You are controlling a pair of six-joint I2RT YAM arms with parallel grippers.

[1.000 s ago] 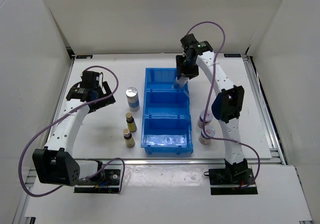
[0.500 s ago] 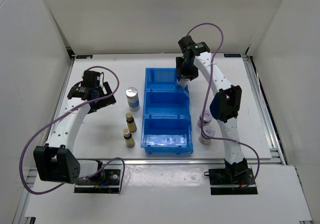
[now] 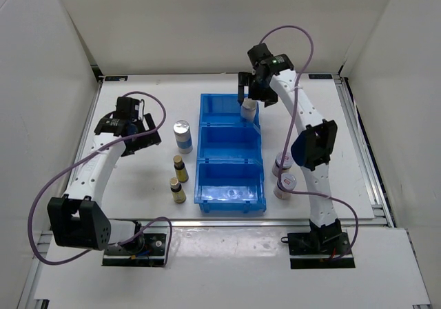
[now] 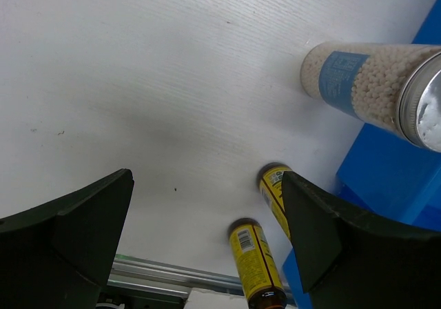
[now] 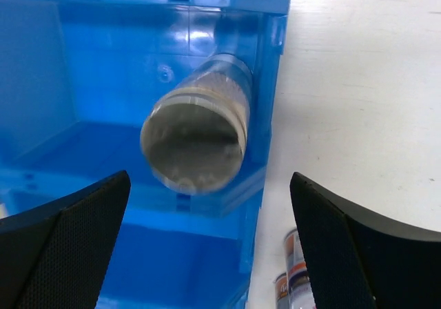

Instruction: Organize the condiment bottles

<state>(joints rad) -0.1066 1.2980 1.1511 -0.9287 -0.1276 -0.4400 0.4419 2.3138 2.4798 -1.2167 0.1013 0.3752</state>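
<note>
we see right tool [image 5: 210, 176] released above white bottle [image 5: 196, 140] in blue bin [image 5: 69, 61] far compartment, left tool [image 4: 207, 178] released near second white bottle [image 4: 358, 81]

White table [image 3: 346, 133] set within a three-sided white enclosure, seen from above. A plain back wall [image 3: 207, 26] rises along the far edge; a left wall [image 3: 41, 81] and a right wall [image 3: 406, 81] slant outward toward the near side. Small black brackets sit at the far left corner [image 3: 114, 78] and the far right corner [image 3: 324, 76]. An aluminium rail [image 3: 365, 158] runs along the right edge of the table. A glossy white panel [image 3: 227, 254] adjoins the near edge. Lighting is even and diffuse; the close view of the tabletop shows a fine linear grain and a soft grey shadow [image 4: 138, 140].
</note>
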